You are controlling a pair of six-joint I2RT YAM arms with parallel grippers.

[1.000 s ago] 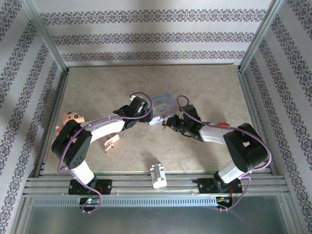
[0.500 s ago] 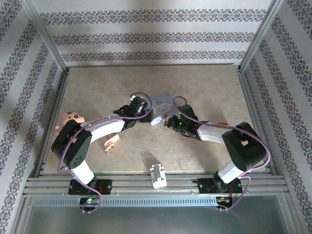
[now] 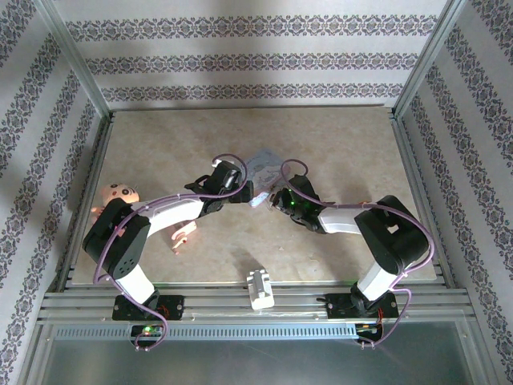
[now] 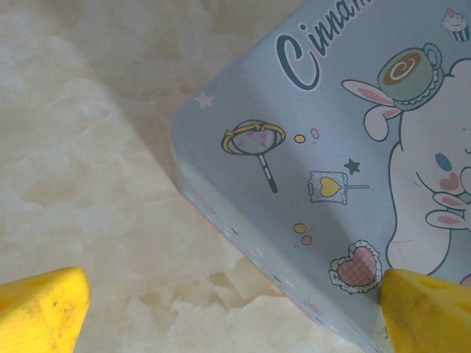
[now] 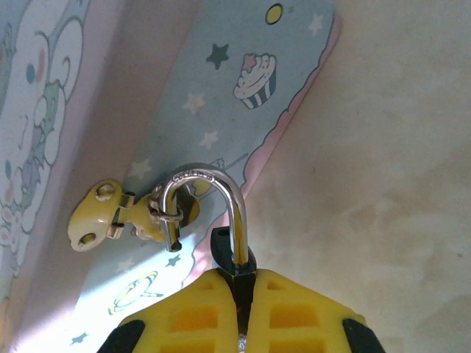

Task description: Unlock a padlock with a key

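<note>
Both arms reach inward, the left tool (image 3: 250, 195) and right tool (image 3: 272, 198) meeting beside the lilac tin (image 3: 262, 167).

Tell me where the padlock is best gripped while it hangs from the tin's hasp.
Grip the padlock by its dark body, coming from below the shackle, as the right gripper does. The open shackle hooks the tin's yellow hasp, leaving only the body free.
</note>
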